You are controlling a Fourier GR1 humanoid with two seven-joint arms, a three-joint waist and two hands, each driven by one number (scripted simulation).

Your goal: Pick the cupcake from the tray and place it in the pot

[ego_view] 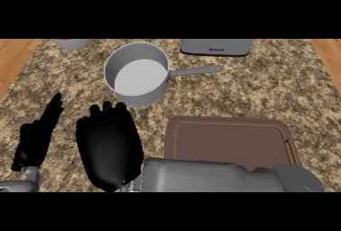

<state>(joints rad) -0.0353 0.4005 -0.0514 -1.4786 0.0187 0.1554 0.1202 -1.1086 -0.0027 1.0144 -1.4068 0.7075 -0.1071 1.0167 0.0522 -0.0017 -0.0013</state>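
Observation:
The grey pot [137, 74] stands at the back middle of the counter, its handle [196, 70] pointing right, and nothing shows inside it. The brown tray [230, 143] lies at the front right with a bare surface. No cupcake is in view. My right forearm crosses in front of the tray toward the left. My right hand [110, 146] sits left of the tray and in front of the pot, its back toward me and its fingers curled, hiding what it holds. My left hand [36, 137] rests open at the left edge, fingers up.
A grey appliance [216, 46] stands at the back, right of the pot. Part of a grey vessel [72, 43] shows at the back left. Wooden floor borders the speckled counter on both sides.

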